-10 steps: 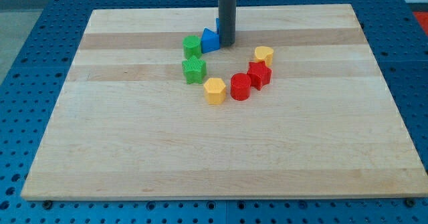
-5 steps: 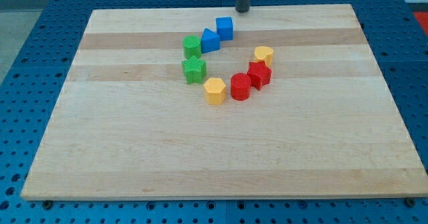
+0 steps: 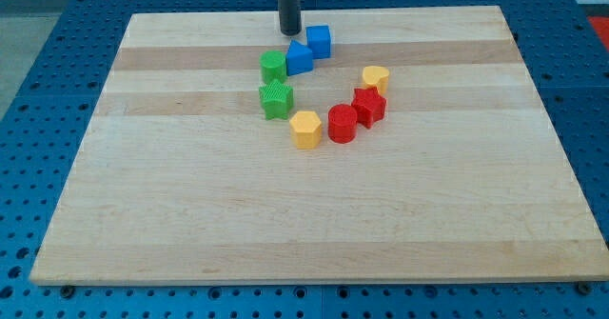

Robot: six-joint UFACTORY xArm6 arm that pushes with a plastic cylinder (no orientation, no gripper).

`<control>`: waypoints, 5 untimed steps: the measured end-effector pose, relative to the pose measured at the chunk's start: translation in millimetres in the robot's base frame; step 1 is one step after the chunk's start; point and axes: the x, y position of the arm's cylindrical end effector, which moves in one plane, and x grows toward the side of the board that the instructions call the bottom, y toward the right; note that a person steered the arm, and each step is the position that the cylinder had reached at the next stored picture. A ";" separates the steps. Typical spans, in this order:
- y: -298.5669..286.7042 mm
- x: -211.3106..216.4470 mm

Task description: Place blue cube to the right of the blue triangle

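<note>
The blue cube [image 3: 319,41] sits near the board's top middle, just to the upper right of the blue triangle [image 3: 299,58], almost touching it. My tip [image 3: 288,30] is at the view's top, a little above the blue triangle and to the left of the blue cube, with a small gap to both.
A green block [image 3: 273,67] touches the blue triangle's left side. Below it is a green star-like block [image 3: 276,100]. A yellow hexagon [image 3: 305,129], a red cylinder [image 3: 343,123], a red block [image 3: 368,106] and a yellow heart [image 3: 376,76] curve to the right.
My tip moved from in front of the blue cube up past the board's top edge, then left and back down to above the blue triangle. The blocks stayed still.
</note>
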 end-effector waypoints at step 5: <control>21.2 0.2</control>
